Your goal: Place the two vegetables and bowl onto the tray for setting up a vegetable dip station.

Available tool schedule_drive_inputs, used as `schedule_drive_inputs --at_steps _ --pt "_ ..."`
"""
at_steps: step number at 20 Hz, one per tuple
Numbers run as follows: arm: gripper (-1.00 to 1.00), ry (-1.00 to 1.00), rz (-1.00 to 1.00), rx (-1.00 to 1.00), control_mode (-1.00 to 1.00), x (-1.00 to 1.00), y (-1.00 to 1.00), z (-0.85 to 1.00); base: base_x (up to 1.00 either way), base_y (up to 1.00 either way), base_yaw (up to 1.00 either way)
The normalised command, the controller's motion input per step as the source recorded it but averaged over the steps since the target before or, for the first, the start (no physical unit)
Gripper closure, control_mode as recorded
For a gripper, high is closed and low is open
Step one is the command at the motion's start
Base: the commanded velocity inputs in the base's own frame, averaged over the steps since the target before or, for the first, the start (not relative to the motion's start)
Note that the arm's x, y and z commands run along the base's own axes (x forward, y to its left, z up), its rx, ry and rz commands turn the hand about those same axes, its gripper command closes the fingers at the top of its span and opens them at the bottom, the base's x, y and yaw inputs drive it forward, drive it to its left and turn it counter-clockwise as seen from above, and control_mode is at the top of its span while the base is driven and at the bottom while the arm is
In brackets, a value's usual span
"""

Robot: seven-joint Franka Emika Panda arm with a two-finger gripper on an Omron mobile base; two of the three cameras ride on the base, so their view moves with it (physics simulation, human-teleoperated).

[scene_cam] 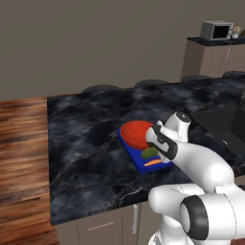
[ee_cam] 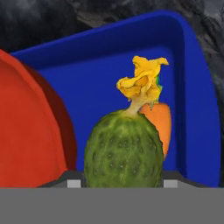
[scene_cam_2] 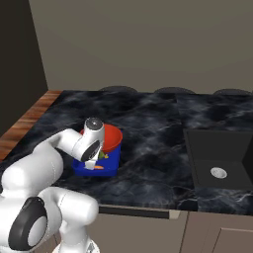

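Observation:
The blue tray (scene_cam: 137, 158) (scene_cam_2: 111, 159) (ee_cam: 87, 78) lies on the black marble counter. At its far end rests the red-orange bowl (scene_cam: 135, 133) (scene_cam_2: 112, 137) (ee_cam: 26, 131). Near the tray's front end lies the orange carrot piece (scene_cam: 153, 162) (scene_cam_2: 99, 167) (ee_cam: 160, 122). My gripper (scene_cam: 152, 152) (scene_cam_2: 98, 159) (ee_cam: 122, 183) reaches down over the tray and is open around the bumpy green vegetable (scene_cam: 149, 153) (ee_cam: 122, 151) with a yellow flower tip. That vegetable sits just behind the carrot and beside the bowl, on the tray floor.
The black marble counter (scene_cam: 86, 143) stretches around the tray. A dark sink (scene_cam_2: 220, 158) is set in it to the right. Round stool tops (scene_cam: 100, 89) line the far edge. A microwave (scene_cam: 216, 30) stands on a far cabinet. Wooden floor lies to the left.

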Motion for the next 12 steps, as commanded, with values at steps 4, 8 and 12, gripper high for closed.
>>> schedule_drive_inputs --at_steps 4,8,12 --pt "1.0 0.0 0.06 0.0 -1.0 0.19 0.01 -0.08 0.0 0.0 0.0" --pt "1.0 0.0 0.05 0.0 -1.0 0.16 0.03 -0.08 0.0 0.0 0.0" --pt "1.0 0.0 0.05 0.0 -1.0 0.12 0.03 -0.09 0.0 0.0 0.0"
